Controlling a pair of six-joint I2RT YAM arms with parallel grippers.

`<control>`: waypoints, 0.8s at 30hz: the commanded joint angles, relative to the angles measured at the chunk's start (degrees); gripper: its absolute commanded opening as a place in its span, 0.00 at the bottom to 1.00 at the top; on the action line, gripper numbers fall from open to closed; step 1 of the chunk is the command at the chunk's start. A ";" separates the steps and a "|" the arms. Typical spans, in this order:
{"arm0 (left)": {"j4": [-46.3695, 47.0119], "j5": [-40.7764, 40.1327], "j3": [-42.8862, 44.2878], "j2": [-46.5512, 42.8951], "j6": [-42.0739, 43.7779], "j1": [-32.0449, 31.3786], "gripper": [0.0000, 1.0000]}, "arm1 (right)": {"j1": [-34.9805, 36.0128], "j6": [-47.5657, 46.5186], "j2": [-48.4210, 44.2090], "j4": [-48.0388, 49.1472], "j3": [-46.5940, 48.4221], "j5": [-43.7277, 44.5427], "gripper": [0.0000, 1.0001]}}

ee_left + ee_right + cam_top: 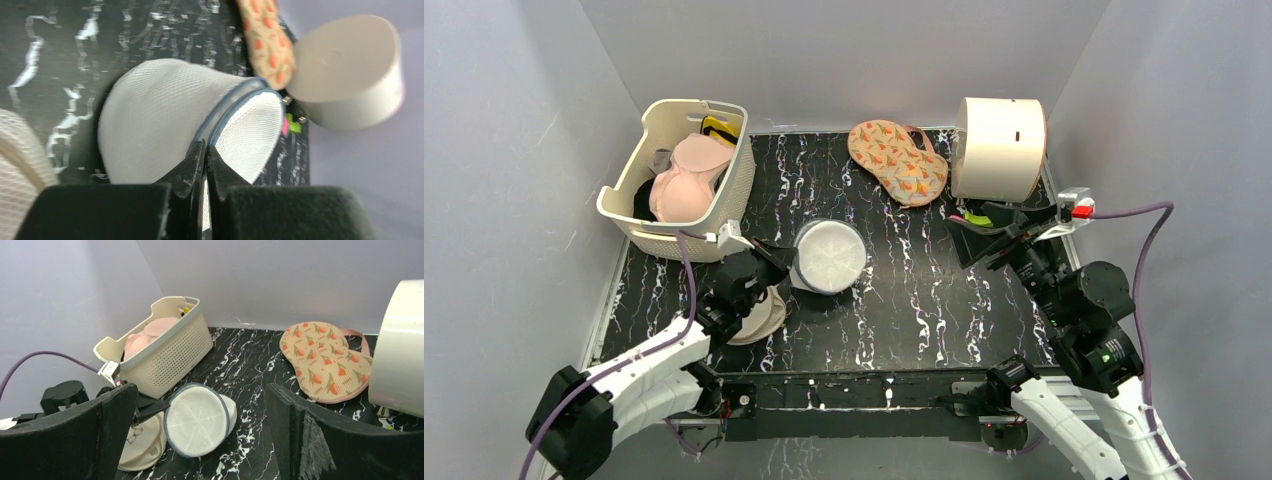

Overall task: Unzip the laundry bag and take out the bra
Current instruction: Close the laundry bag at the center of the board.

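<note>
Tightly, left fingers [187, 172] pinch the laundry bag [155, 115], zipper pull hidden; right fingers [300, 440] gape empty.

Probably a robot lab booth — plain grey walls [824, 60] close round a black marbled table [924, 300].

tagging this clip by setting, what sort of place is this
Probably a staged robot test cell, not a home: bare grey walls box in a black marbled table, robot arms bolted at its near edge, laundry bag and basket as props.
</note>
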 commanded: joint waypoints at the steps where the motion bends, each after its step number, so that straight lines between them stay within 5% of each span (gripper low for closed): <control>1: -1.74 4.17 1.98 4.23 -1.57 5.01 0.00 | -0.29 0.95 2.77 1.74 -0.63 -2.46 0.98; 18: -8.17 8.53 6.44 11.84 4.04 8.33 0.00 | -0.27 1.95 6.45 2.57 -1.80 -5.83 0.98; 24: -10.93 8.72 7.83 6.63 8.71 8.31 0.25 | -0.27 2.12 7.27 2.59 -1.62 -6.41 0.98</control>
